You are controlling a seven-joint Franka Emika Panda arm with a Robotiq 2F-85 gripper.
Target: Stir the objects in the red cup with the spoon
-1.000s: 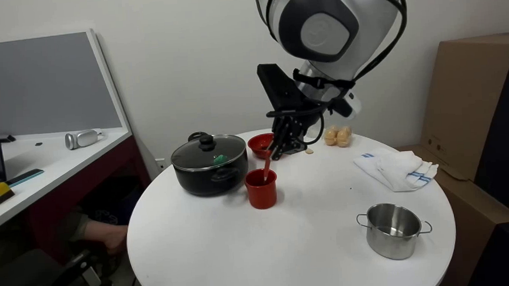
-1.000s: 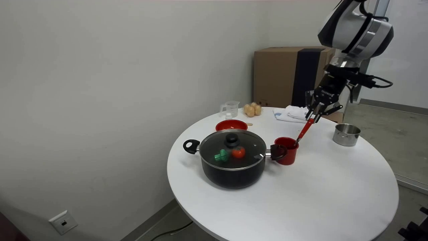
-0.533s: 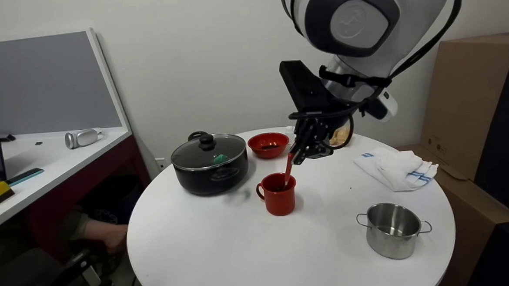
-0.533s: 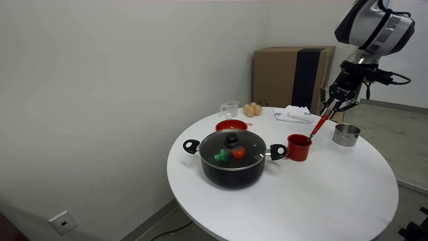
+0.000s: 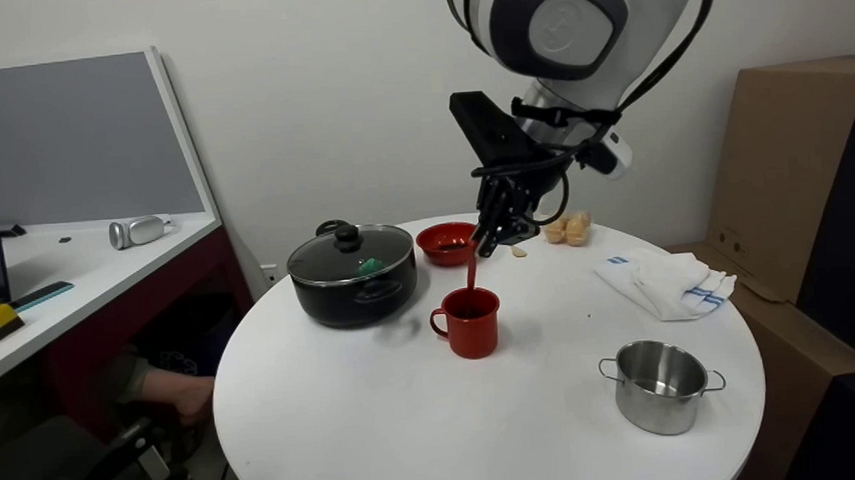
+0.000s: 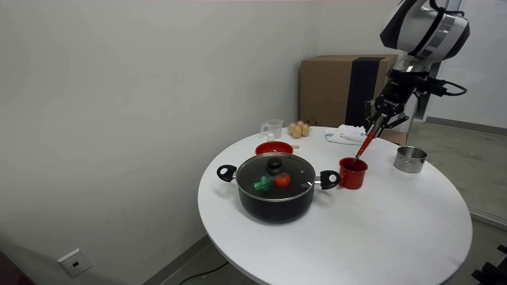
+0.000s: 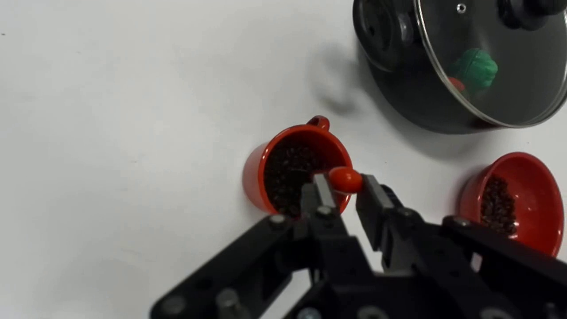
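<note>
Red cup (image 5: 474,336): upright on white table (image 5: 378,418), dark bean-like bits (image 7: 275,177) inside
Spoon (image 6: 365,145): tilted, red handle up, lower end inside red cup
Gripper (image 7: 347,184): fingers pinching spoon handle, higher than red cup's rim
Black pot (image 6: 275,210): lidded, near red cup, apart
Red bowl (image 7: 538,195): apart from red cup (similar brown bits (image 7: 498,207) in there)

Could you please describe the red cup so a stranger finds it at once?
On the round white table, find the lidded black pot. Near it stands the red cup, with the spoon in it. Unlike the wider red bowl, it has a side handle.
</note>
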